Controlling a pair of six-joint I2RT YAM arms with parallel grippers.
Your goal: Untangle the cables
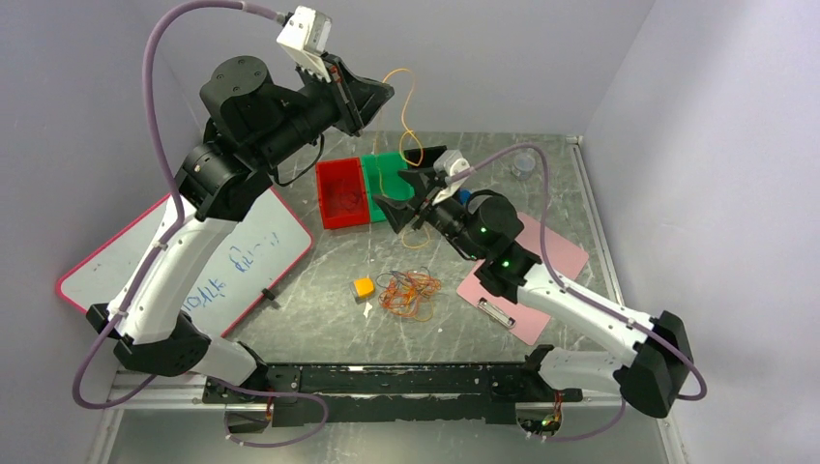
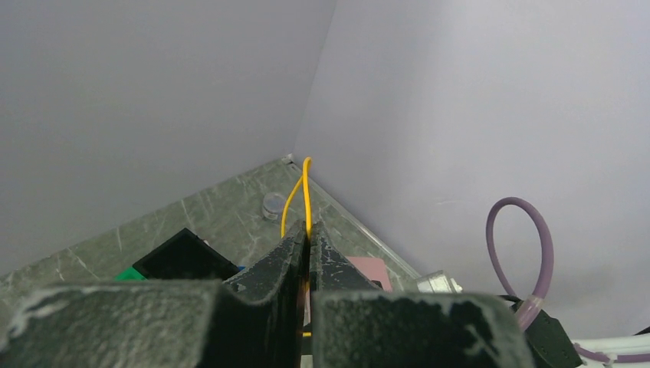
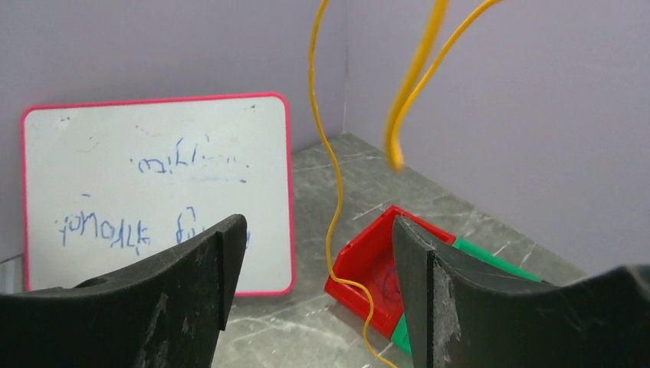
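Observation:
A tangle of orange, yellow and red cables [image 1: 409,293] lies on the table in front of the arm bases. My left gripper [image 1: 387,92] is raised high near the back wall and shut on one yellow cable [image 1: 408,108], which loops above the closed fingertips [image 2: 309,228] and hangs down toward the table. My right gripper [image 1: 406,184] hovers open beside that hanging strand, over the bins. In the right wrist view the yellow cable [image 3: 331,169] drops through the gap ahead of the open gripper [image 3: 318,230], touching neither finger.
A red bin [image 1: 341,191] and a green bin [image 1: 390,169] sit mid-table. A whiteboard [image 1: 193,261] lies at the left, a pink clipboard [image 1: 541,261] at the right. A small orange block [image 1: 363,286] rests beside the tangle. A clear cup [image 1: 523,162] stands at the back right.

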